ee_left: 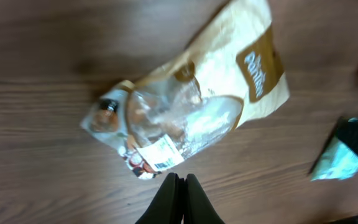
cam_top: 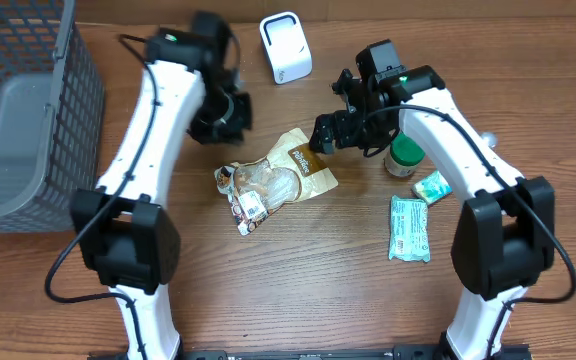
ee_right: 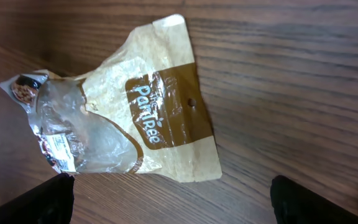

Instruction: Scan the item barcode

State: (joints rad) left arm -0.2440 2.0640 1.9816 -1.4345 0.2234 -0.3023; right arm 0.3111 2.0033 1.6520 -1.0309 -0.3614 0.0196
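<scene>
Snack bag (cam_top: 273, 180) below wide-open right jaws, just ahead of closed left jaws, touching neither

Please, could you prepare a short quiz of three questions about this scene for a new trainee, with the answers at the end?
1. True or false: the left gripper holds the snack bag.
2. Which one is open? A) left gripper B) right gripper C) both
3. Fill in: the jar has a ___ lid.
Key: 1 false, it is shut on nothing; 2 B; 3 green.
</scene>
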